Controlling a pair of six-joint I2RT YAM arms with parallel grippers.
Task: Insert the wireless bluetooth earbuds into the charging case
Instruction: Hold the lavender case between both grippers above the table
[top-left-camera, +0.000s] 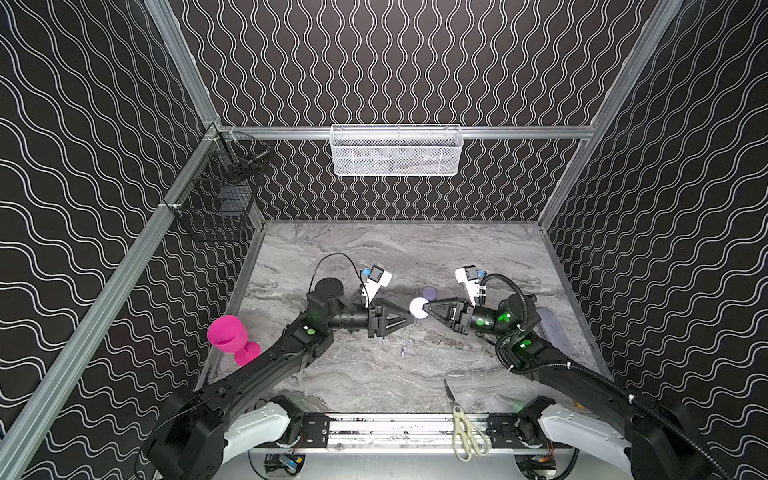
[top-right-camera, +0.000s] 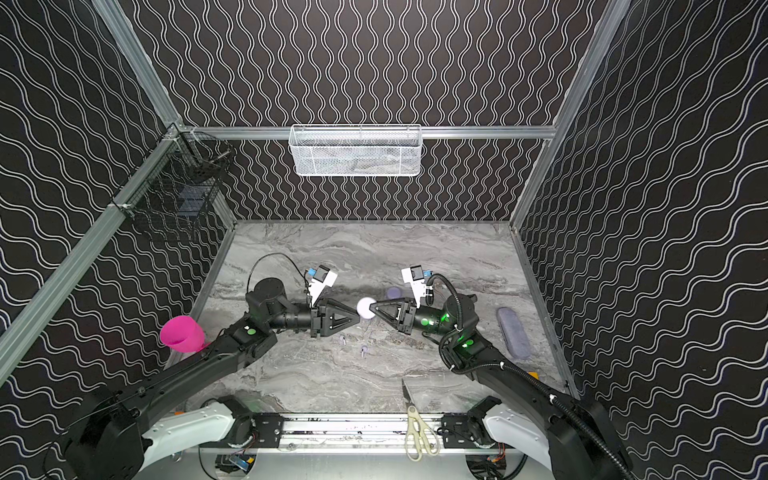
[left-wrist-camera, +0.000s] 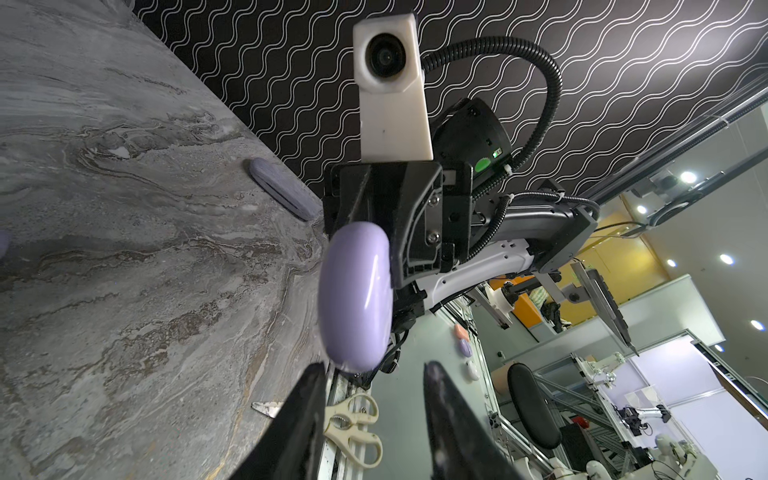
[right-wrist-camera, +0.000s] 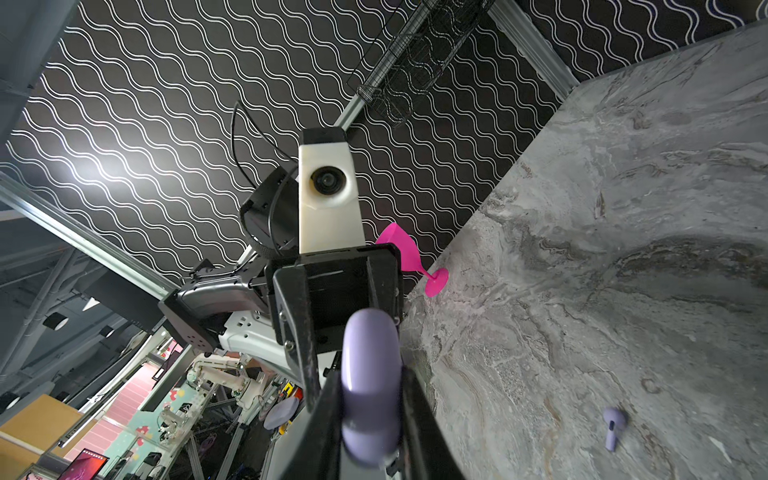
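Over the middle of the marble table (top-left-camera: 478, 249), the right gripper (top-left-camera: 424, 308) is pinching a round, glossy lavender charging case (top-left-camera: 417, 307) and holding it up above the surface. In the right wrist view the case is sitting squeezed edge-on between its two black fingers (right-wrist-camera: 419, 415). Facing it from the left, the left gripper (top-left-camera: 411, 319) is pointing its tip at the case. In the left wrist view its fingers (left-wrist-camera: 449, 424) are standing apart with nothing between them, and the case is hanging just beyond their tips. One earbud (top-right-camera: 342, 340) is lying loose on the table just nearer than the left gripper, and a second earbud (top-right-camera: 364, 351) is lying a little to its right, apart from it. A second lavender puck (top-left-camera: 429, 293) is resting on the table just beyond the held case. Off at the left edge a pink goblet (top-left-camera: 230, 334) is standing, an oblong lavender case (top-right-camera: 513, 332) is lying near the right edge, and scissors (top-left-camera: 465, 428) are lying across the near rail.
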